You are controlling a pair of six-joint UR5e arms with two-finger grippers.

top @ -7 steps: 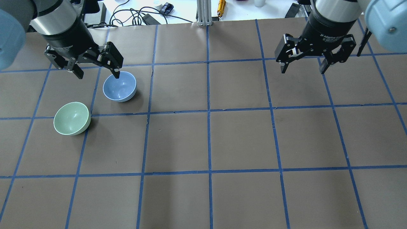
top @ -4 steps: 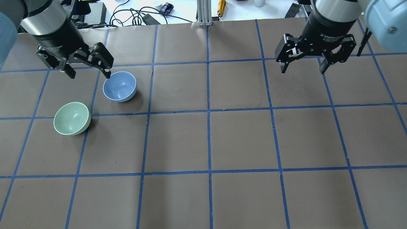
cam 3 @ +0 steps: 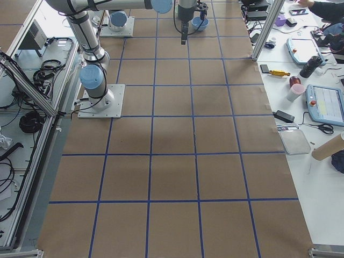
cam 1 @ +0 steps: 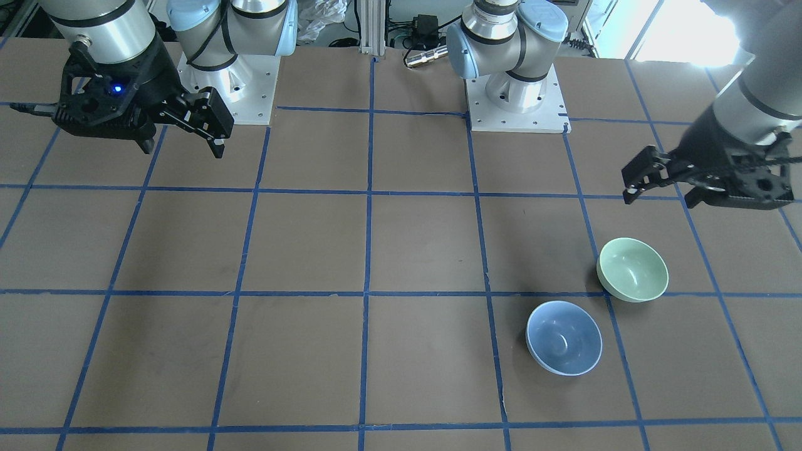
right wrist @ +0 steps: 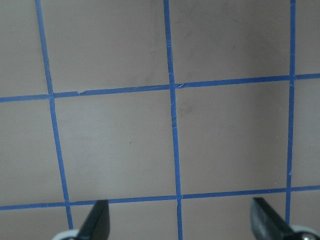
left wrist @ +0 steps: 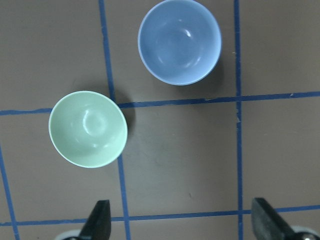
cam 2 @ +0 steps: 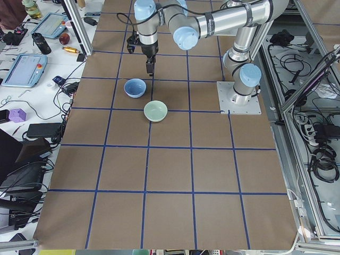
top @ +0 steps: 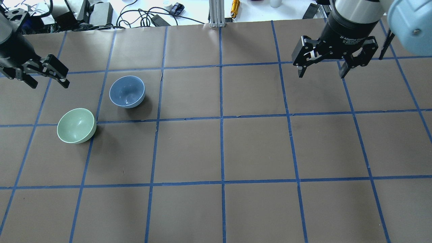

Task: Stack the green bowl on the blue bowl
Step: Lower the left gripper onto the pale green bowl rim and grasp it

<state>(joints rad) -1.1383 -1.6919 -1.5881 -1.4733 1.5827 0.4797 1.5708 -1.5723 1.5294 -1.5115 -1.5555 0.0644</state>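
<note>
The green bowl (top: 76,125) stands upright and empty on the table's left side, also in the front view (cam 1: 633,269) and the left wrist view (left wrist: 88,128). The blue bowl (top: 127,91) stands upright and empty just beyond it to the right, apart from it, also in the front view (cam 1: 564,337) and the left wrist view (left wrist: 180,41). My left gripper (top: 49,82) is open and empty, in the air to the left of both bowls. My right gripper (top: 321,75) is open and empty over the far right of the table.
The brown table (top: 222,148) is marked into squares with blue tape. Cables and small items (top: 152,15) lie beyond the far edge. A metal post (top: 216,13) stands at the far middle. The arm bases (cam 1: 514,94) are bolted at the robot's side.
My left gripper has moved left, away from the blue bowl's rim toward the table's left edge, still open. The bowls and the right arm have not moved.
</note>
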